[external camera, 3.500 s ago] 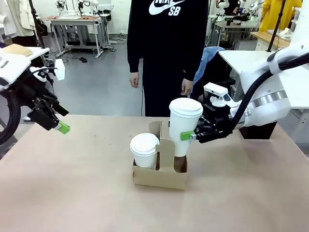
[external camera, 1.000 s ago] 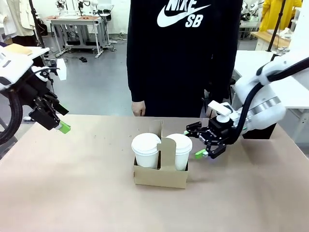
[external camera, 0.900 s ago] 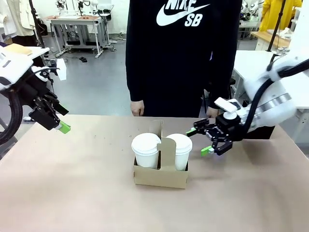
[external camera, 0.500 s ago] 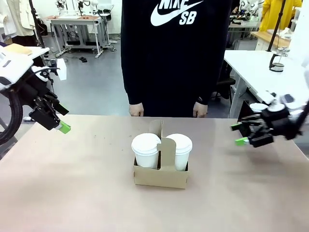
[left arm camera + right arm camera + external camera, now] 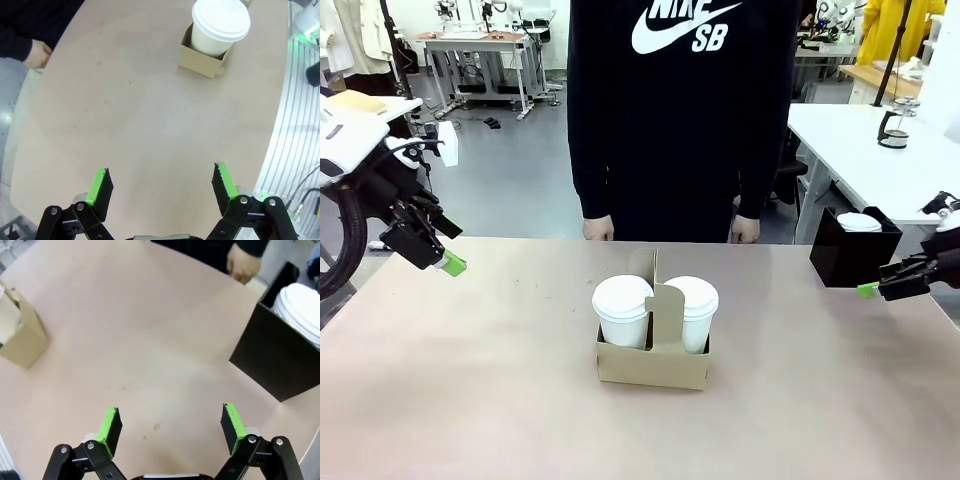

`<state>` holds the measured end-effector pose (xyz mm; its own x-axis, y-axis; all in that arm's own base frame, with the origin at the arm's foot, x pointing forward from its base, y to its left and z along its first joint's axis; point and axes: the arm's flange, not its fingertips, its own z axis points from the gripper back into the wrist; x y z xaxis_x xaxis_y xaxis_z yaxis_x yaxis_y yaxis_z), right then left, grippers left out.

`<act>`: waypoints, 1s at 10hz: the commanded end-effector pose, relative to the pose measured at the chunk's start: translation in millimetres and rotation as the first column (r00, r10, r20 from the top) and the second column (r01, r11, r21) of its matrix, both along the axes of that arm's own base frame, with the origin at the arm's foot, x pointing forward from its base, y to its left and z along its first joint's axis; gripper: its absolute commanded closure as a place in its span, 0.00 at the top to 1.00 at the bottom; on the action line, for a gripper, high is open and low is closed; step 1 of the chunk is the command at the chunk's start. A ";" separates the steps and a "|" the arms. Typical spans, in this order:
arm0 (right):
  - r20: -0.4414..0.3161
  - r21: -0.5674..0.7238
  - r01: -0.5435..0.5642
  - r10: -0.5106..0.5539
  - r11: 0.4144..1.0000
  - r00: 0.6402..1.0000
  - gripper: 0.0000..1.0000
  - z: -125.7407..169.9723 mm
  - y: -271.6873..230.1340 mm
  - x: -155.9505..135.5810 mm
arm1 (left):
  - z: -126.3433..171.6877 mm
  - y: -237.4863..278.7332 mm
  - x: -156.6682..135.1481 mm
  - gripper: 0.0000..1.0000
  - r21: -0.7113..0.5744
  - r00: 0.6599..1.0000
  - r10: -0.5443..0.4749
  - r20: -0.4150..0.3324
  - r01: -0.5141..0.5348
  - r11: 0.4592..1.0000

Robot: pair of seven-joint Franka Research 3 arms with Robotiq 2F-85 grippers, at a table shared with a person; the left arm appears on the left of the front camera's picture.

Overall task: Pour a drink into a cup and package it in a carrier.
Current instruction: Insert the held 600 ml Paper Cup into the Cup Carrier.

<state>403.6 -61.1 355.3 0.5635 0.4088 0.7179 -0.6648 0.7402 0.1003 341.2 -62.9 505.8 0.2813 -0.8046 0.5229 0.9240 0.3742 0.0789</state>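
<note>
front view: second lidded cup now seated in the right pocket of the carrier, next to the first cup in the left pocket. right gripper pulled well back from earlier, when it sat just beside that cup; now out at the right table edge near the black box, jaws spread, holding nothing. left gripper parked at the far left, same spot as before, seemingly empty. person at the far side, both hands down at the table edge, touching nothing. looks like packaging is basically done, nothing left but maybe a handover. count here: two cups, one carrier, one black box with white lids in it. a pitcher-looking thing on the white table behind, too small to tell much.

left wrist view: left gripper wide open over bare table, nothing between the pads. one cup in the carrier far ahead, second one hidden behind it.

right wrist view: right gripper spread wide, empty. carrier corner at the left edge, well apart. black box with stacked lids at right, one hand near the top.
</note>
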 end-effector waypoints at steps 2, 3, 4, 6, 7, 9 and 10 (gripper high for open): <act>-0.028 0.031 -0.018 0.019 0.999 0.999 1.00 -6.0 20.0 -30.5 | 0.6 0.1 -0.7 1.00 -0.021 1.000 0.001 -0.007 -0.002 1.000; -0.015 0.009 0.004 -0.004 1.000 1.000 1.00 -2.0 4.3 0.5 | 0.6 0.1 -0.7 1.00 -0.021 1.000 0.001 -0.007 -0.002 1.000; -0.015 0.009 0.004 -0.004 1.000 1.000 1.00 -2.0 4.3 0.5 | 0.6 0.1 -0.7 1.00 -0.021 1.000 0.001 -0.007 -0.002 1.000; -0.015 0.009 0.004 -0.004 1.000 1.000 1.00 -2.0 4.3 0.5 | 0.6 0.1 -0.7 1.00 -0.021 1.000 0.001 -0.007 -0.002 1.000; -0.015 0.009 0.004 -0.004 1.000 1.000 1.00 -2.0 4.3 0.5 | 0.6 0.1 -0.7 1.00 -0.021 1.000 0.001 -0.007 -0.002 1.000; -0.015 0.009 0.004 -0.004 1.000 1.000 1.00 -2.0 4.3 0.5 | 0.6 0.1 -0.7 1.00 -0.021 1.000 0.001 -0.007 -0.002 1.000; -0.015 0.009 0.004 -0.004 1.000 1.000 1.00 -2.0 4.3 0.5 | 0.6 0.1 -0.7 1.00 -0.021 1.000 0.001 -0.007 -0.002 1.000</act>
